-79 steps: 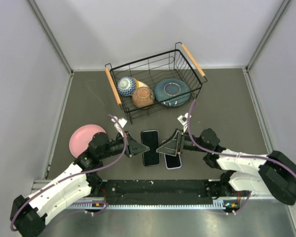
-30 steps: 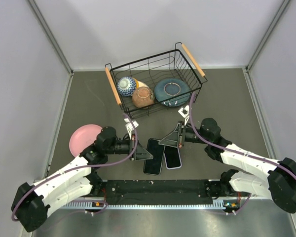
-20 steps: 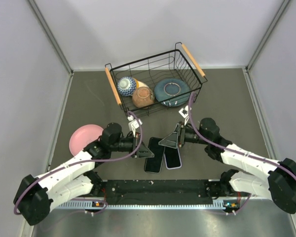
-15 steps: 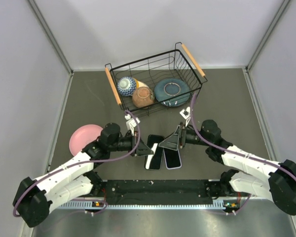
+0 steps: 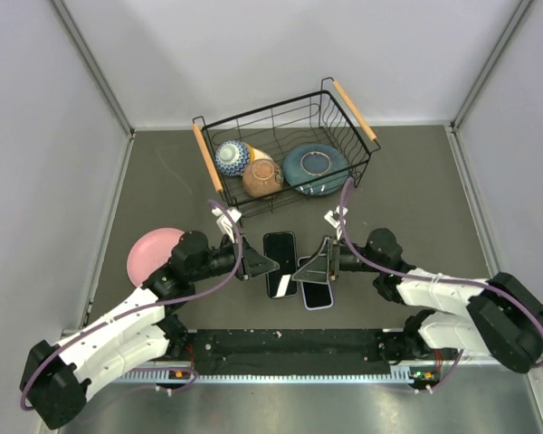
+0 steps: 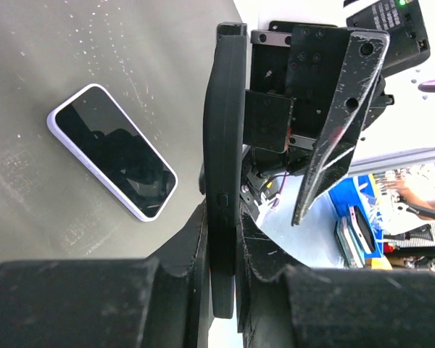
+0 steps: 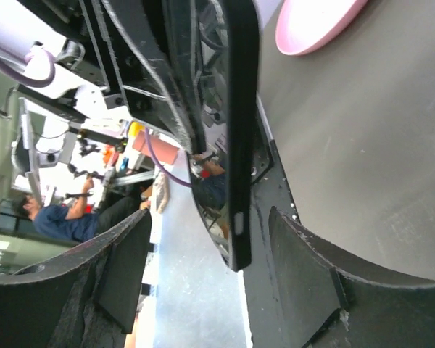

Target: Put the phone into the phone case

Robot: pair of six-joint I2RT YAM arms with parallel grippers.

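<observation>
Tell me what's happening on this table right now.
The left gripper is pinching the black phone, holding it off the table. The right gripper faces it, open, its fingers either side of the phone's far edge without gripping. A second phone with a pale lavender rim lies flat on the table partly under the right gripper.

The phone [image 7: 241, 109] is cut off at the top edge of the right wrist view.
</observation>
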